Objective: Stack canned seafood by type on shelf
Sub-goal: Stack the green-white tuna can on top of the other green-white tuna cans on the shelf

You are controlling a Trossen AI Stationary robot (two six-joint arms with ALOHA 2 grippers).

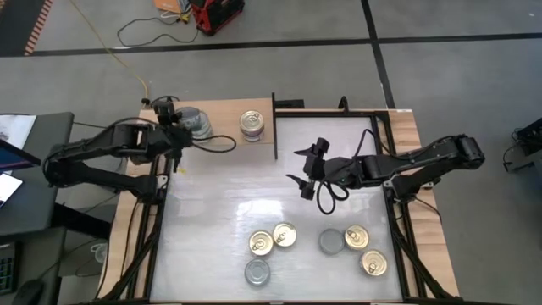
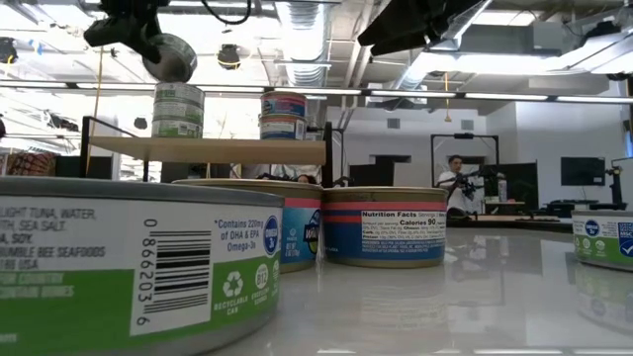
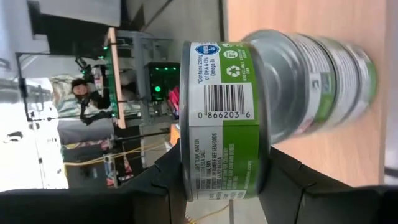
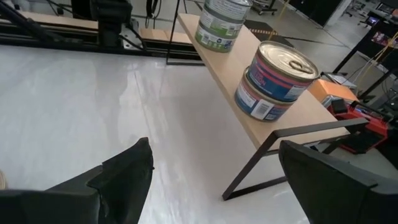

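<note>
Stacking is partly done: on the light wooden shelf [image 1: 220, 119] stand a two-high green-label pile [image 2: 178, 109] and a blue-pink pile [image 1: 251, 124], the left gripper [image 1: 179, 127] clamps a third green-label tin [image 3: 227, 118] above the first, six loose round metal tins [image 1: 284, 235] wait away from the shelf, and the right gripper [image 1: 306, 174] hangs wide open, empty.

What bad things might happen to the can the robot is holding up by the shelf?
The left gripper holds a green-label can over the green stack on the shelf. Set down off-centre, it might slide off or topple that stack. The blue-label stack stands close beside it on the shelf, so a falling can might knock it too. The right gripper hangs open over the table, well away.
</note>
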